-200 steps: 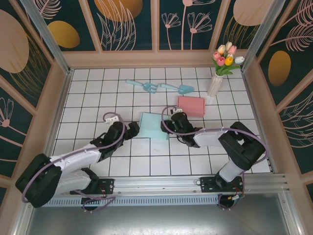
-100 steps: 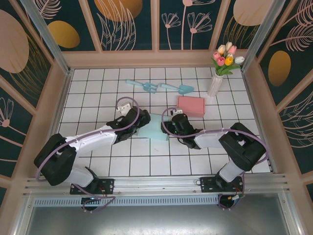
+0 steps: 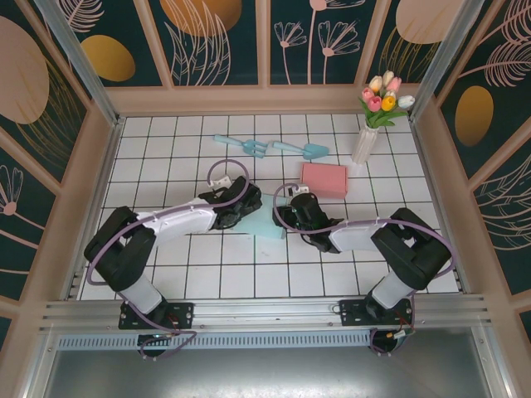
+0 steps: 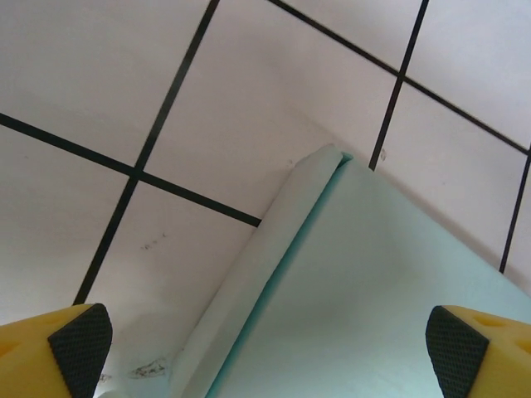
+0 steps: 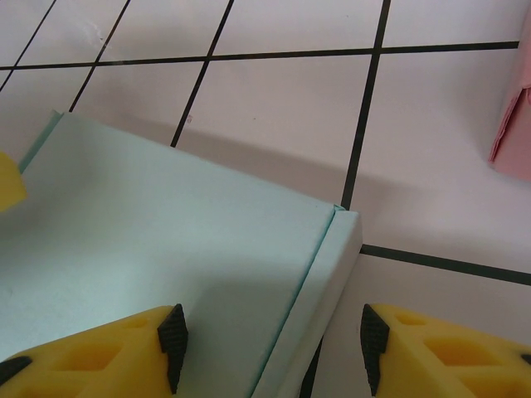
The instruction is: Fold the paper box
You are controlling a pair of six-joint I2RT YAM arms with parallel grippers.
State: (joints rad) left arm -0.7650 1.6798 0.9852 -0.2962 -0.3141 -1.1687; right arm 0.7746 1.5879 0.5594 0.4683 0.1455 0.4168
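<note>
Left arm [image 3: 178, 222] is lying low, reaching right across the table. Left gripper [image 3: 246, 206] is hovering over the left corner of the pale blue paper box [image 3: 267, 224], jaws wide apart. Right arm [image 3: 365, 234] is bending back leftward. Right gripper [image 3: 288, 217] is straddling the box's folded right edge, fingers [image 5: 172, 344] apart, not clamping. Box is lying flat mid-table between both grippers. Pink box [image 3: 324, 179] is sitting just beyond, to the right. Vase [image 3: 363, 143] at far right is holding tulips [image 3: 382, 95]. Blue fork [image 3: 247, 147] and blue trowel [image 3: 305, 150] are lying at the far side. White tiled table [image 3: 158, 157], dark floral wall panels [image 3: 216, 41] around.
</note>
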